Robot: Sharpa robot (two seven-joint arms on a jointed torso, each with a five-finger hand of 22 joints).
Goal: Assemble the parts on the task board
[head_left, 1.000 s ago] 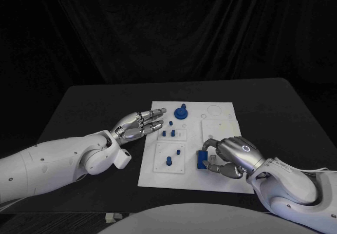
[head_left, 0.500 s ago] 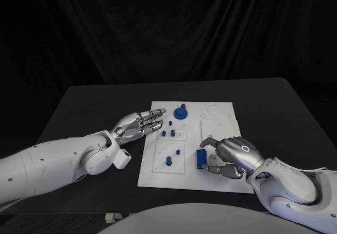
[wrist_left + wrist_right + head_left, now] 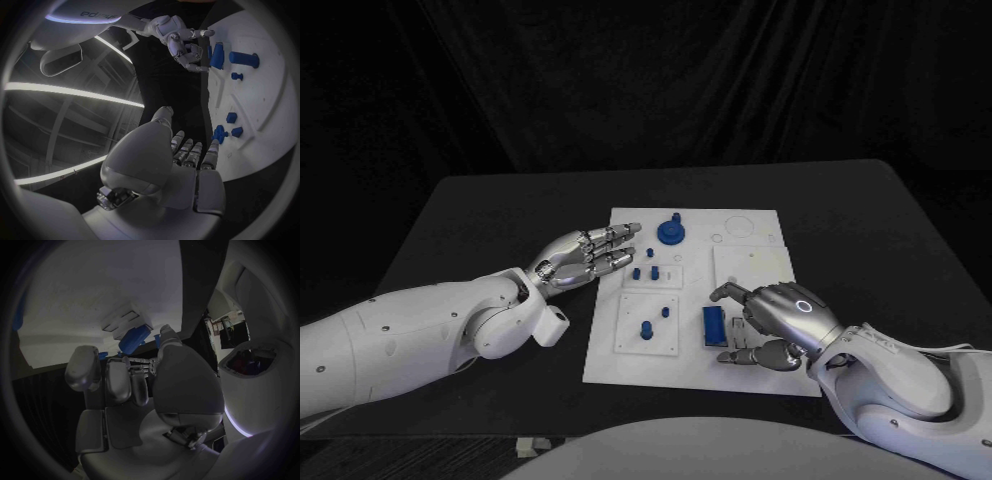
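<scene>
A blue block is standing upright, not held, beside the right hand near the white board's front edge (probably for seating), while the left hand is being rested open-fingered at the board's left edge, holding nothing.

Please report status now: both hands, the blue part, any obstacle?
Left hand open, at task board's left edge. Right hand part open beside blue block, not holding it. Nothing in the way seen.
</scene>
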